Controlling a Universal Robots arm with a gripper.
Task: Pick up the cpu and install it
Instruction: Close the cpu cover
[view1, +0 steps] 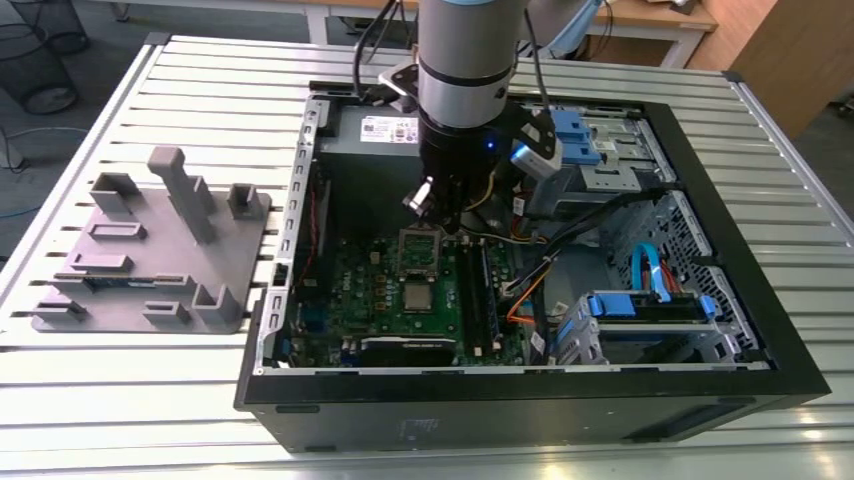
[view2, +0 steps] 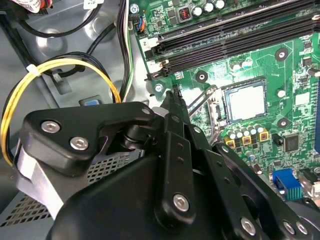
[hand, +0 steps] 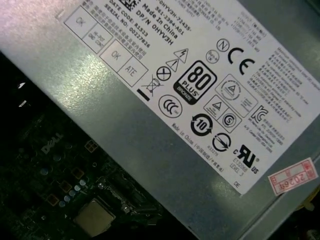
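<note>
While the hand (view1: 446, 220) hovers, cpu (view1: 418, 296) sits socketed; square (silvery).

You worked at a slatted metal worktop (view1: 200, 80); beyond its far edge stood a wooden desk (view1: 641, 20) on grey floor (view1: 114, 50).

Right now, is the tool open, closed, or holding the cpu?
Tool: closed. The cpu lies on the motherboard, apart from the tool.
</note>
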